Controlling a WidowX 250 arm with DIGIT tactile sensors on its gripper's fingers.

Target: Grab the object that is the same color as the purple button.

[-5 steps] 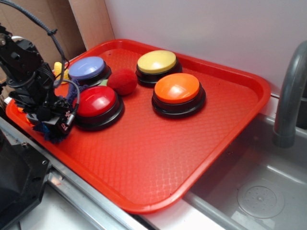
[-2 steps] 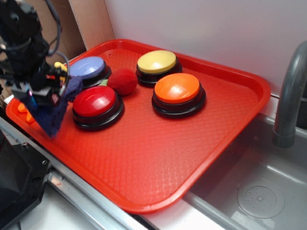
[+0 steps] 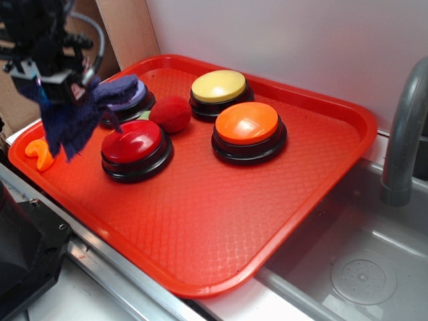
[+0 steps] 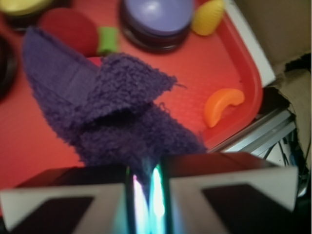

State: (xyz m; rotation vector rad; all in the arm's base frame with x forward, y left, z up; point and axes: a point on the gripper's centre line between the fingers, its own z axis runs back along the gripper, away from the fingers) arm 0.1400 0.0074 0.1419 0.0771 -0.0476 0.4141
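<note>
My gripper is shut on the dark purple fuzzy rag and holds it in the air above the left end of the red tray. The rag hangs down floppy, and one flap hangs in front of the purple button in the outside view, hiding much of it. In the wrist view the gripper pinches one end of the rag; the purple button shows at the top, beyond the rag.
Red, yellow and orange buttons and a red fuzzy ball sit on the tray. An orange crescent lies at the left edge. A yellow piece and a green piece lie near the purple button. A sink and faucet are at right.
The gripper has risen from the tray's left edge with the rag in it. The rag has left the tray and now hangs in the air. The orange crescent is uncovered.
</note>
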